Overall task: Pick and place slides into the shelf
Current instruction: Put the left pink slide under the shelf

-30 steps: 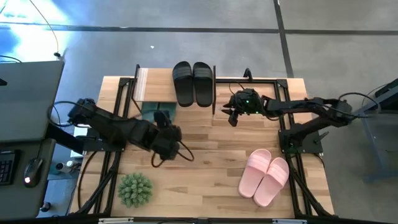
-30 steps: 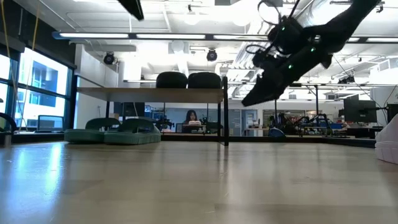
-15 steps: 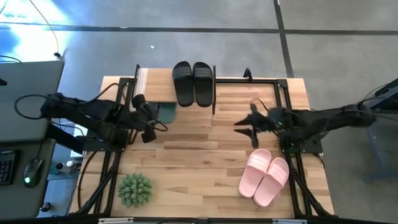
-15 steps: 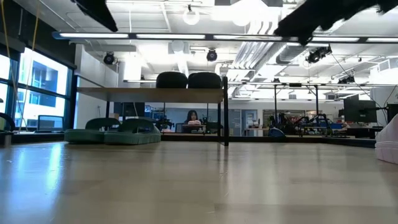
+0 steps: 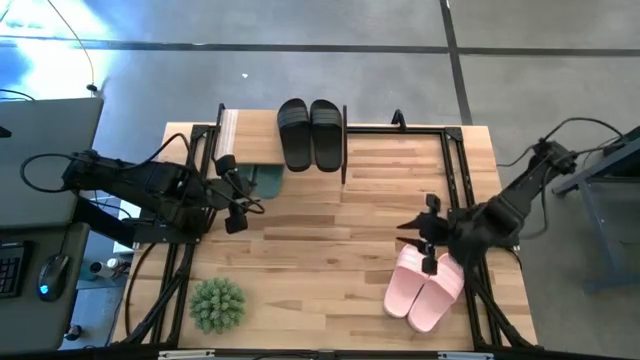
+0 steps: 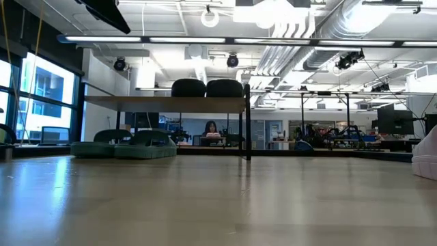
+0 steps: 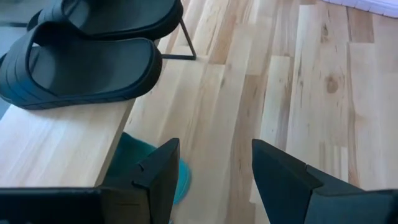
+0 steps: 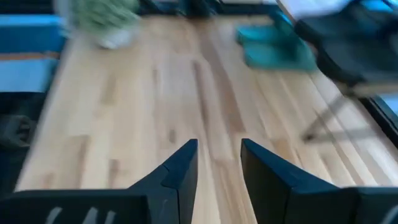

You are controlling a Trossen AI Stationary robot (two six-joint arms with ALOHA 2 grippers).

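Nearest me, the pink slides [image 5: 427, 288] lie on the table's near right, my right gripper [image 5: 427, 236] spread empty high above them. They look light, soft rubber; I'd pinch the wide strap. Farther off, my left gripper [image 5: 232, 196] hangs parted and empty beside the shelf [image 5: 232, 133], black slides [image 5: 310, 132] on top, green slides [image 6: 123, 145] beneath.

The wooden tabletop [image 5: 330, 250] of pale planks stands on a grey concrete floor [image 5: 330, 22] crossed by dark seam lines. Off the tabletop's left edge sits a grey desk [image 5: 40, 160] with a computer mouse [image 5: 52, 272] and part of a keyboard [image 5: 10, 265]. Seen level across the boards, the room is a wide open hall: ceiling strip lights [image 6: 225, 39], white ducts [image 6: 293, 27], tall windows [image 6: 41, 102] at the left, distant workbenches [image 6: 334, 145], and a seated person [image 6: 210, 130] far back.
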